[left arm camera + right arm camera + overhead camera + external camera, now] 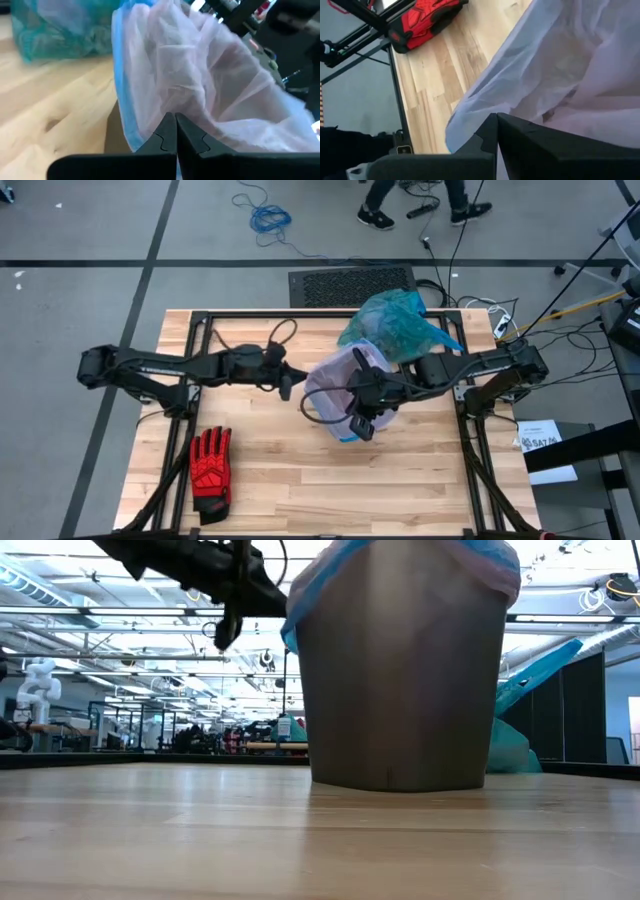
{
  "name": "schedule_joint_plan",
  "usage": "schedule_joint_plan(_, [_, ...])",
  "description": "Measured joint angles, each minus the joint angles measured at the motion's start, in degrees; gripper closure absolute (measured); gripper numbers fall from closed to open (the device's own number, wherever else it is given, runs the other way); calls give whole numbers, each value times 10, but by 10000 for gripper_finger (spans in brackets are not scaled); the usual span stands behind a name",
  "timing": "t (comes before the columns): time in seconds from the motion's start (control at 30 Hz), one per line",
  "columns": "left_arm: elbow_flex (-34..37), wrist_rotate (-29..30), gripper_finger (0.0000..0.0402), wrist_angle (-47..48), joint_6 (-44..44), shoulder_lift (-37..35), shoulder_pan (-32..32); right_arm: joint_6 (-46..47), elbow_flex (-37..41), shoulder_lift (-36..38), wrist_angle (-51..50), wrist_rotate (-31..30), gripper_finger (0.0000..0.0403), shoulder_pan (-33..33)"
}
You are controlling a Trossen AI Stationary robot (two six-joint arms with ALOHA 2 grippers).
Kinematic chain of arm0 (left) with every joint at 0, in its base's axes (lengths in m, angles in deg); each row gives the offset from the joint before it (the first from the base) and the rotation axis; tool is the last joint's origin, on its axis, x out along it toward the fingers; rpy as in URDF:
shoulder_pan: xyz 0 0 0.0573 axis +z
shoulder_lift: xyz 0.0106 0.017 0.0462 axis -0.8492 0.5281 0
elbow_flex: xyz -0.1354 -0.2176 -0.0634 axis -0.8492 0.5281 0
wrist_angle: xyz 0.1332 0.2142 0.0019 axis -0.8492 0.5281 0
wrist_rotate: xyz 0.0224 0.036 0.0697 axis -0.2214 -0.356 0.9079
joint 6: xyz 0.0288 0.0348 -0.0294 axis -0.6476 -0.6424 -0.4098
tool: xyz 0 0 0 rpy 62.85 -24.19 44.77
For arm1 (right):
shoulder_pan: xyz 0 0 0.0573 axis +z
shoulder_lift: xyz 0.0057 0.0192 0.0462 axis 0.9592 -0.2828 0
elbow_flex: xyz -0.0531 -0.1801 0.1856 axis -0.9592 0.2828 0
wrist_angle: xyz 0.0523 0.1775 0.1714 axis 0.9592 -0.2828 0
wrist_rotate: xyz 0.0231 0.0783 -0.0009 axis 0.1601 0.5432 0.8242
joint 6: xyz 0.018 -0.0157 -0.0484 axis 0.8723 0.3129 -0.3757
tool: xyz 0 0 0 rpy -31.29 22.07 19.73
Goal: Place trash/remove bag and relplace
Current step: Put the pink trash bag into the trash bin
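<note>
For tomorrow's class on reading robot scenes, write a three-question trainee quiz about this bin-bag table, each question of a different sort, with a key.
1. True or false: the teal-green bag lines the bin.
2. Which item lies near the table's front left corner? A) red-and-black glove B) scissors C) bottle
3. Fill in: both the left hand and the right hand have their fingers ____.

Key:
1. False; it sits on the table behind the bin, which wears the pale lilac bag.
2. A, the red-and-black glove.
3. Shut.
</note>
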Motion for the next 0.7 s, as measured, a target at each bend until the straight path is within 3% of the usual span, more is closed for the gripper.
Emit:
schedule_joint_plan(0.4, [0, -14, 402, -38, -30, 88, 0, 24, 0, 0, -3, -4, 403, 0])
schedule_joint_plan(0.5, [0, -15, 402, -50, -30, 103, 0, 26, 1, -1, -22, -30, 403, -1])
schedule_joint_plan(0.7, [0, -15, 402, -50, -33, 115, 0, 32, -18, 2, -10, -18, 403, 10])
